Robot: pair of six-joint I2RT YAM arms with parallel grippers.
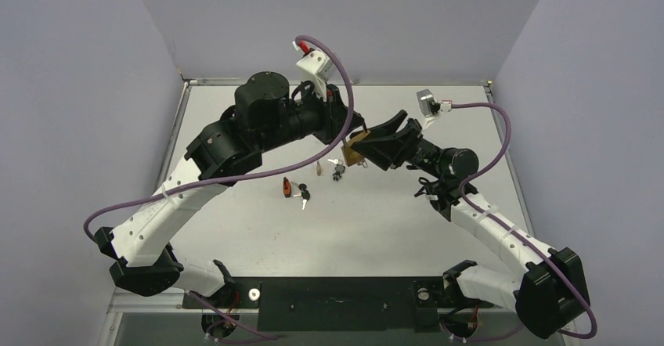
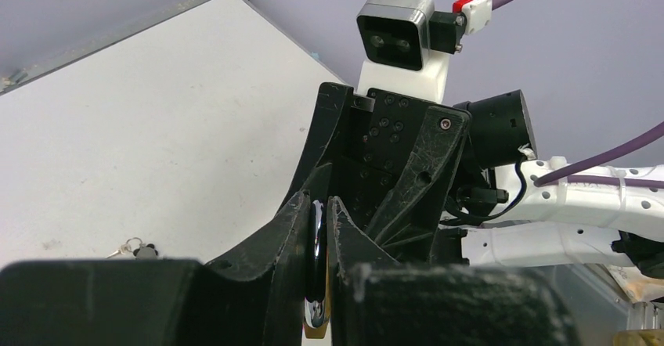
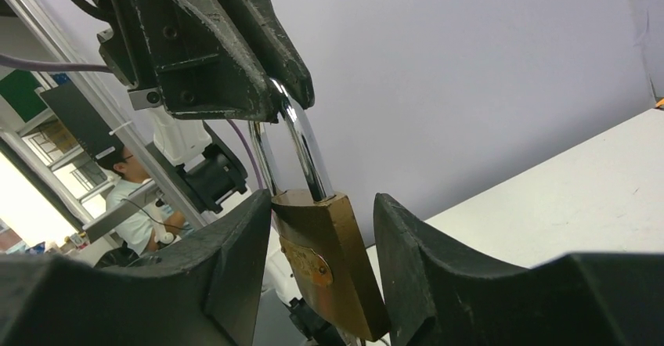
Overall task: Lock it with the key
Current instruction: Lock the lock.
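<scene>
Mid-frame, my left gripper (image 2: 315, 205) pinches the lock (image 3: 327, 264) by its shackle (image 3: 301, 146); my right gripper (image 3: 322, 205) straddles its body, and I cannot tell if it clamps.

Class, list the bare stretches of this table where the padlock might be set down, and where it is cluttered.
Bare: the near strip between the keys and the arm bases, and the far right corner of the table. Crowded: mid-table, where the orange-red object, keys and the held lock cluster.
</scene>
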